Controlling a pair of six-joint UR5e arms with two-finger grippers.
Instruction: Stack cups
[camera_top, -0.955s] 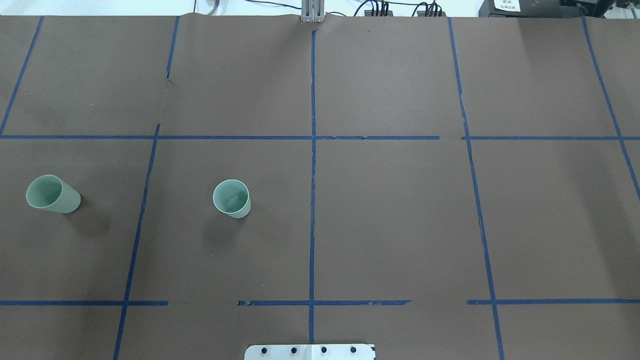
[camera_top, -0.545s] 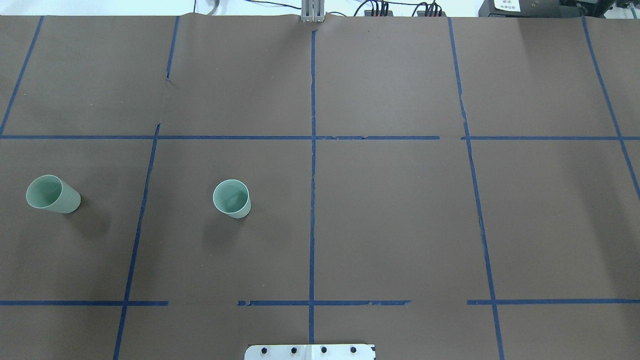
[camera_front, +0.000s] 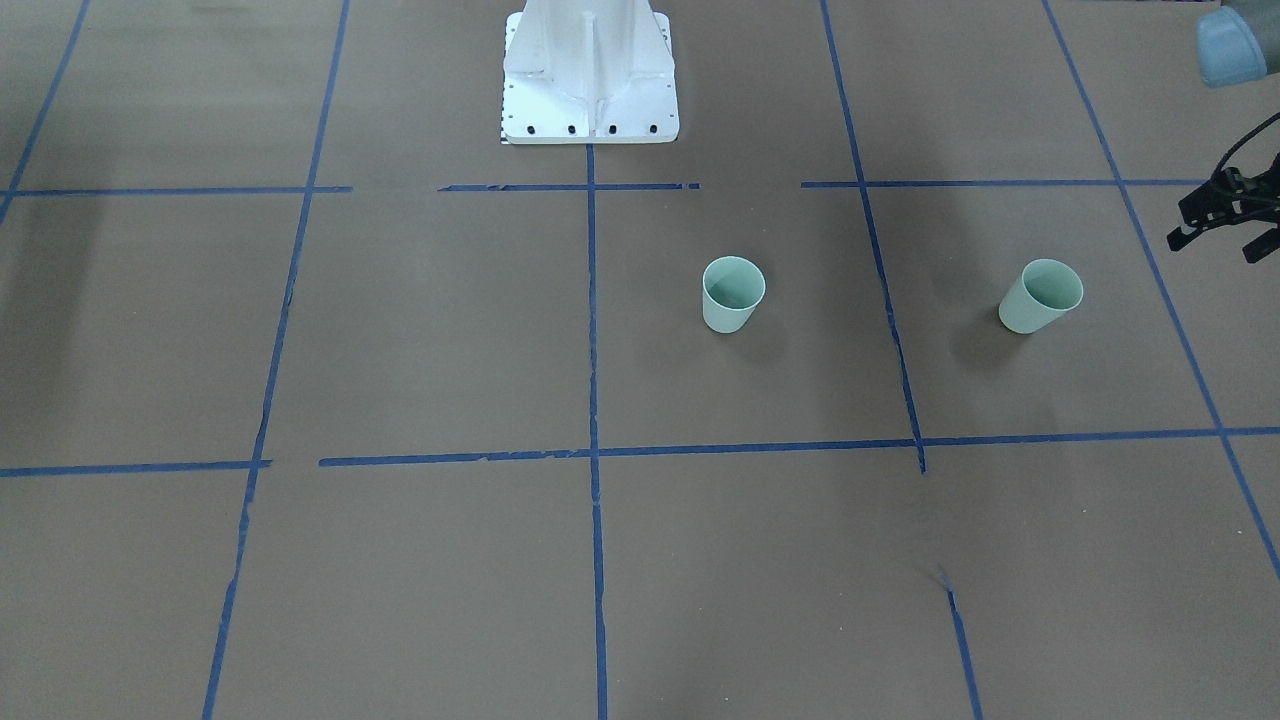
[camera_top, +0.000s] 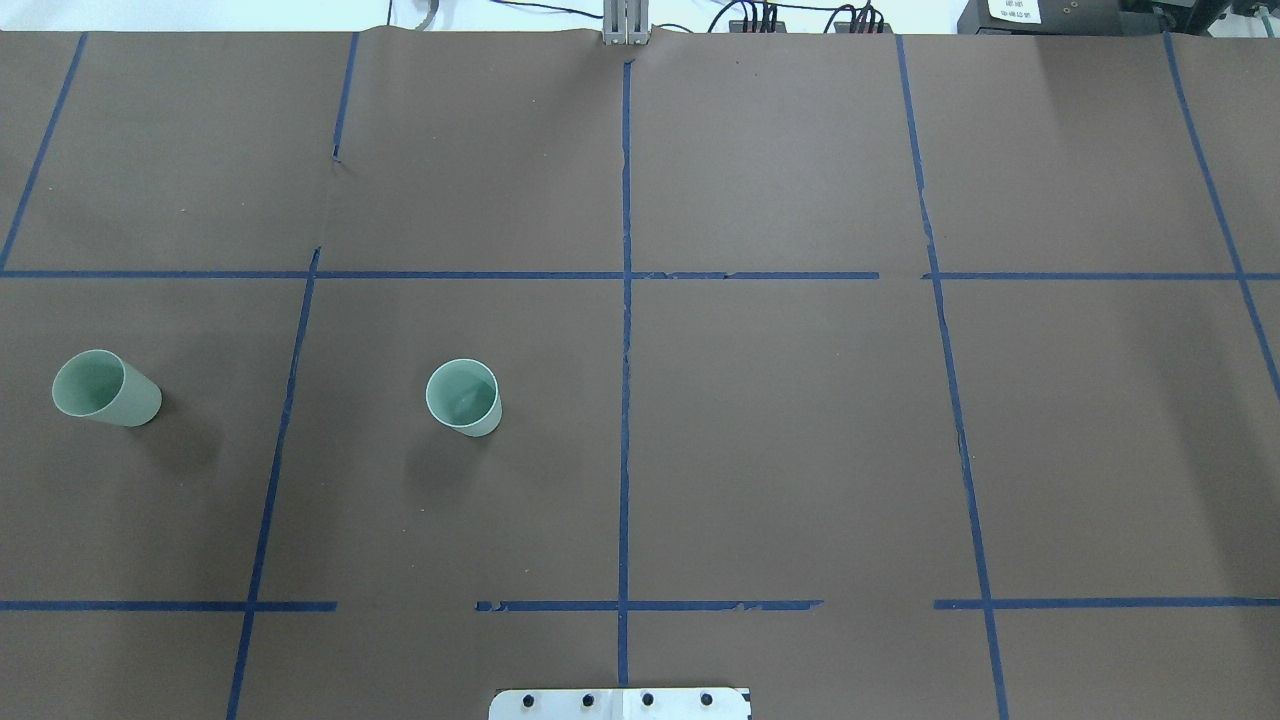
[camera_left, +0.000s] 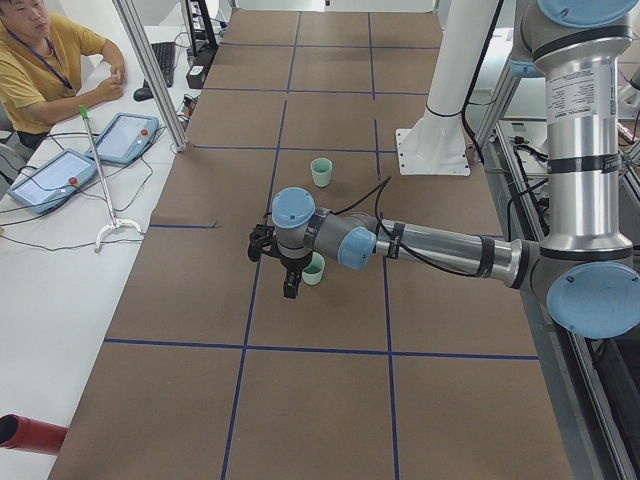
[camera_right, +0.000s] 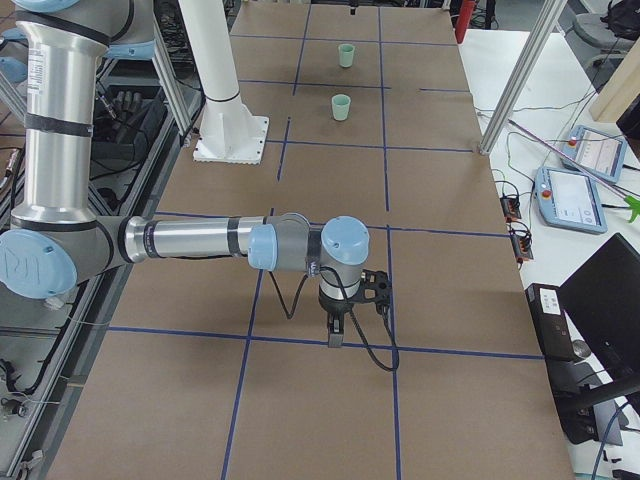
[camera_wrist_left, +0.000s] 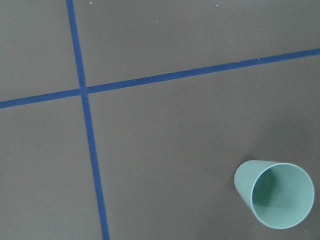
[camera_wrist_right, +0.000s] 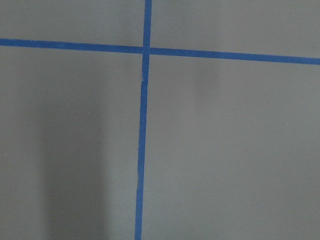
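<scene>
— Which way are the cups pointing?
— Both are standing upright, long axes running vertical, mouths facing up. The left cup (camera_top: 105, 388) is sitting at 9 o'clock from the table's middle, near the edge. The second cup (camera_top: 464, 397) is standing at its 3 o'clock, well apart, with a line of blue tape (camera_top: 280, 440) running between them.
— How are they looking?
— Pale mint, tapering, smooth, insides showing slightly darker.
— And the grippers?
— The left gripper (camera_left: 290, 285) is hanging fingers-down near the left cup, apart from it. The right gripper (camera_right: 334, 336) is hanging over bare paper, far off. The left one's jaws are apart; I'm not managing to tell whether the right one's are apart or together.
— The surroundings?
— Brown paper (camera_top: 800, 450) is covering the table, and an operator (camera_left: 40, 70) in yellow is sitting alongside.
</scene>
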